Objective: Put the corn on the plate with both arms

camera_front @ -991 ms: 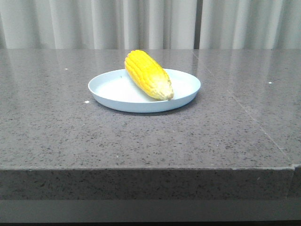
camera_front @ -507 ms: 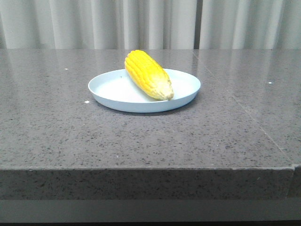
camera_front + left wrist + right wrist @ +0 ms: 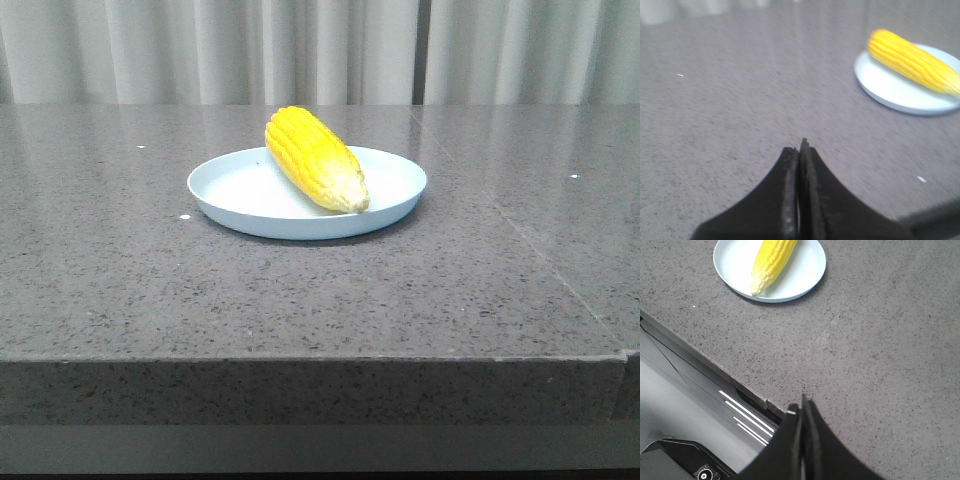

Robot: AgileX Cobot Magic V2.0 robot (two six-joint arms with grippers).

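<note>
Grey stone table (image 3: pixel 150 280): corn (image 3: pixel 314 160) lying on plate (image 3: pixel 230 190). Left fingers (image 3: pixel 790 190) together, right fingers (image 3: pixel 796 440) together, both empty.

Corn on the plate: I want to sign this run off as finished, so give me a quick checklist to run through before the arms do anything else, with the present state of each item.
1. Corn lies on the plate: ok.
2. Corn within the rim: its thick end rests on the far rim; whether it juts past, cannot tell.
3. Plate flat on the table, away from the front edge: ok.
4. Left gripper shut, holding nothing, apart from the plate: ok.
5. Right gripper shut, empty, over the table's front edge, apart from the plate: ok.
6. Neither arm shows in the front view over the plate: ok.
</note>
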